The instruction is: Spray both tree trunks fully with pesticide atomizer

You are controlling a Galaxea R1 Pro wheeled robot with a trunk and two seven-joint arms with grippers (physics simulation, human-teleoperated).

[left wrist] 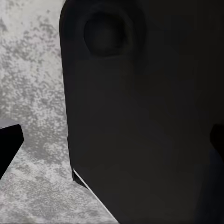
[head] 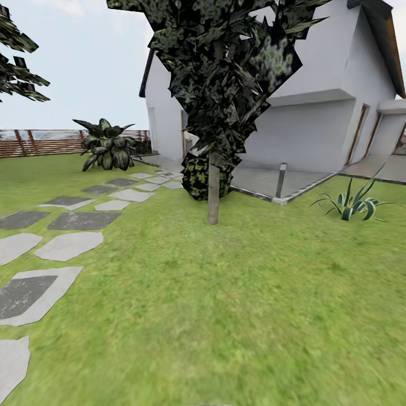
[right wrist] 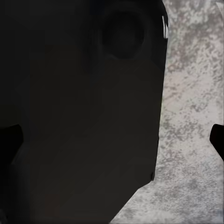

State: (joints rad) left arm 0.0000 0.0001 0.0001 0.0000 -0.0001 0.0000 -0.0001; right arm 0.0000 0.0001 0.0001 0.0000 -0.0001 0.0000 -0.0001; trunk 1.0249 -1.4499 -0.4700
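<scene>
Lawn [head: 225, 316], no sprayer in sight | one tree trunk [head: 213, 192] ahead, near house [head: 316, 129] | jaws: cannot tell | sprayer likely light, rigid, slick plastic; grasp at neck.

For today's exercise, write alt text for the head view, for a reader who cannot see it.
A tree with a straight pale trunk and dark jagged foliage stands on a green lawn before a white house. Grey stepping stones curve along the left toward a broad-leaved bush and a brown slatted fence.
</scene>
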